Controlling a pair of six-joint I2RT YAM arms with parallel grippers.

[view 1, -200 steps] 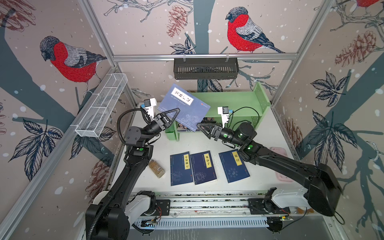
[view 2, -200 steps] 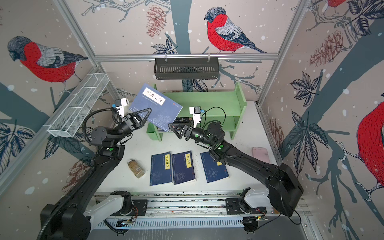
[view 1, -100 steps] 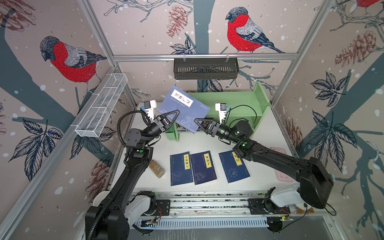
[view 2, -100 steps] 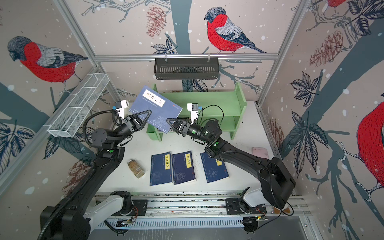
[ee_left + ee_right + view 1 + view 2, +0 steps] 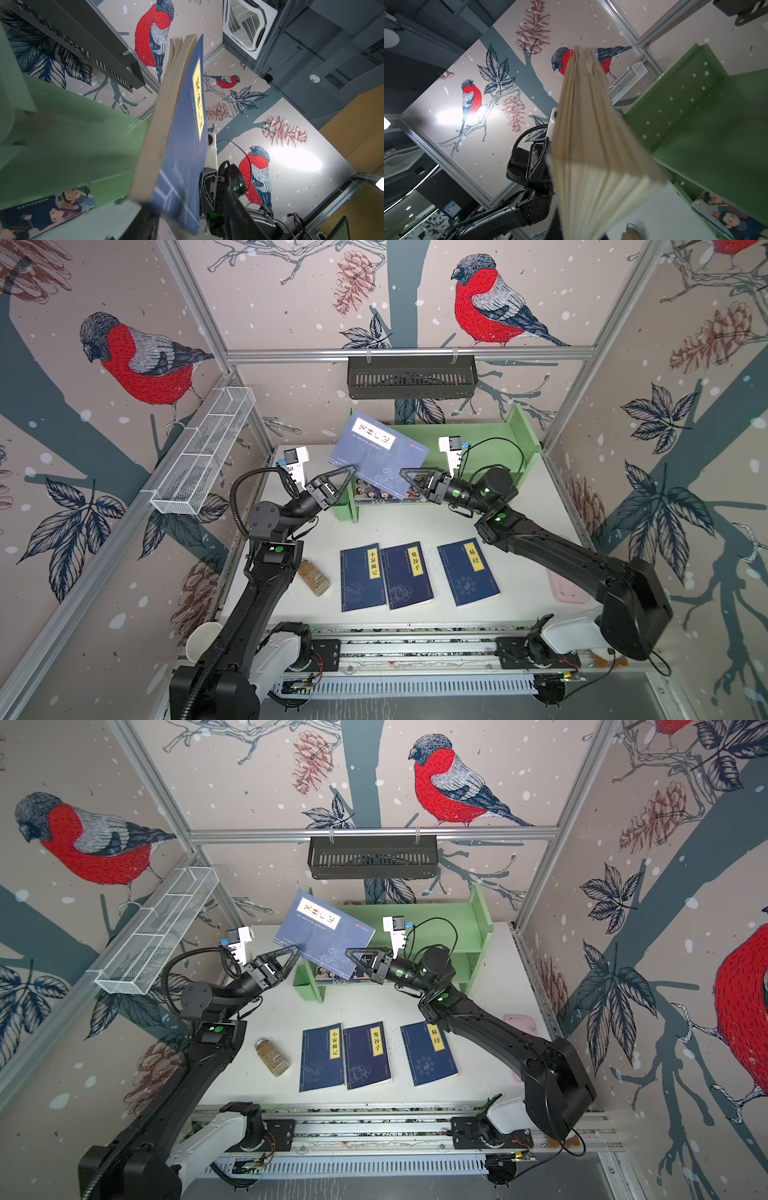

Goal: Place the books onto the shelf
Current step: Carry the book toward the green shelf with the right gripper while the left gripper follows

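Navy books (image 5: 361, 576) with yellow labels, light green shelf (image 5: 519, 435), red-breasted bird wallpaper (image 5: 137, 364).

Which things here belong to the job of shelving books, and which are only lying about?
Belong:
raised navy book
three flat navy books
cartoon-cover book
green shelf

Lying about:
spice jar
black basket
white wire basket
pink object
paper cup
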